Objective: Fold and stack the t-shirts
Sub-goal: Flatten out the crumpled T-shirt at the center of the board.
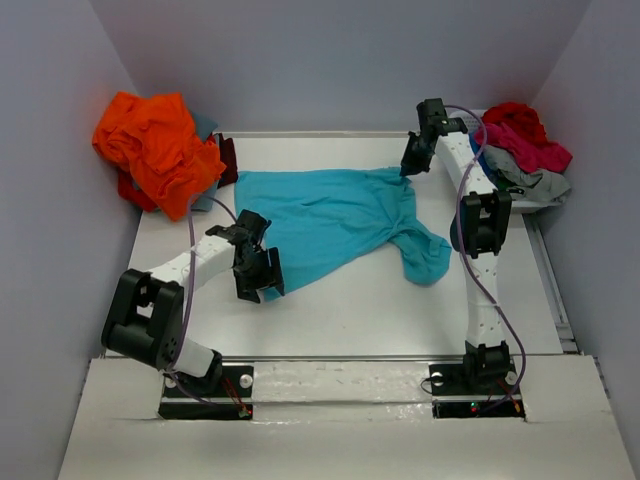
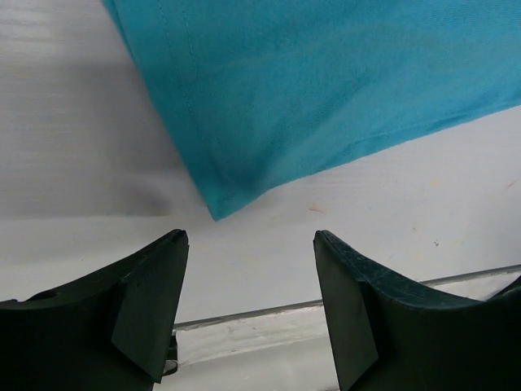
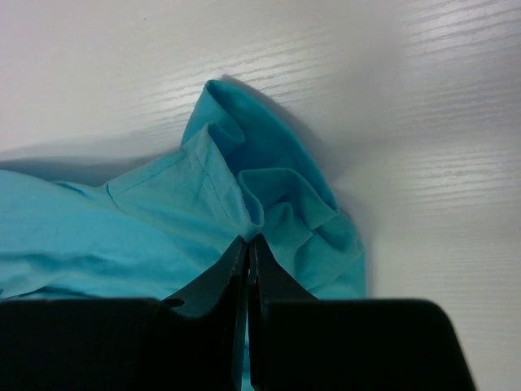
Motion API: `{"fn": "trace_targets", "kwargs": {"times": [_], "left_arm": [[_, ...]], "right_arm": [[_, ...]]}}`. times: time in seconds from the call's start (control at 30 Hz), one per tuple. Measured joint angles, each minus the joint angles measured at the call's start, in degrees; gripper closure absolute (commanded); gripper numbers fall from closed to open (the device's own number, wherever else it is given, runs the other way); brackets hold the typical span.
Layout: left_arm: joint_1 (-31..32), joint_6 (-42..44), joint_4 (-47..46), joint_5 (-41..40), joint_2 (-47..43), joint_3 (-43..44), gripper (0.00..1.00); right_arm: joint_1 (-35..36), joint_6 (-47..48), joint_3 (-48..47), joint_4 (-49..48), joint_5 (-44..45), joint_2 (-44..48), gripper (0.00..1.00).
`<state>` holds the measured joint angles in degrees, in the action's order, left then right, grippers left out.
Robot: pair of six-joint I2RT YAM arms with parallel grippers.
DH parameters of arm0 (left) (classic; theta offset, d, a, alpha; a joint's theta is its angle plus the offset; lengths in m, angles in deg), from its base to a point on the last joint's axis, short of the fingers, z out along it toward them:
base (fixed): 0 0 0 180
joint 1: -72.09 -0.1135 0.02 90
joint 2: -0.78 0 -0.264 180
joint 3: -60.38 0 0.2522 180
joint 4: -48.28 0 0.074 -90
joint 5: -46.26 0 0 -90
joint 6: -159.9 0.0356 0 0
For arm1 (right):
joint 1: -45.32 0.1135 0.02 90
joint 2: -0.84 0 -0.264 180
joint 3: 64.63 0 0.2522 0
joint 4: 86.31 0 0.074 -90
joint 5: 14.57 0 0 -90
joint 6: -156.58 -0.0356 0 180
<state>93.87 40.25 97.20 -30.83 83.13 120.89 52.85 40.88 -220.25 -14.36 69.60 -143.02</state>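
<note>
1 turquoise t-shirt (image 1: 320, 220) | L gripper (image 2: 248, 238) gaping by corner | R gripper (image 3: 247, 242) pinching prob. sleeve

Soft, even light falls from above. The top view is bright and clear, with only faint shadows on the table (image 1: 350, 310). In the left wrist view a grey shadow band lies mid-left beside the shirt (image 2: 326, 81); the left fingers (image 2: 138, 309) at the bottom are dark and slightly soft. In the right wrist view glare streaks the upper right, and the right fingers (image 3: 342, 342) are featureless black.
</note>
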Motion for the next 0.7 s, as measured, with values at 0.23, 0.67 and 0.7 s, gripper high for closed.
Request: {"fn": "trace_targets", "kwargs": {"times": [0.23,0.67,0.7], "left_arm": [[0.0,-0.02,-2.01,1.4,1.81,-0.02,0.32],[0.0,-0.22,-3.87,1.55,5.46,-0.02,0.49],[0.0,-0.2,-3.82,1.36,5.46,-0.02,0.51]], "right_arm": [[0.0,0.0,0.0,-0.24,-0.02,0.02,0.93],[0.0,0.0,0.0,-0.31,-0.02,0.02,0.93],[0.0,0.0,0.0,-0.31,-0.02,0.02,0.93]]}}
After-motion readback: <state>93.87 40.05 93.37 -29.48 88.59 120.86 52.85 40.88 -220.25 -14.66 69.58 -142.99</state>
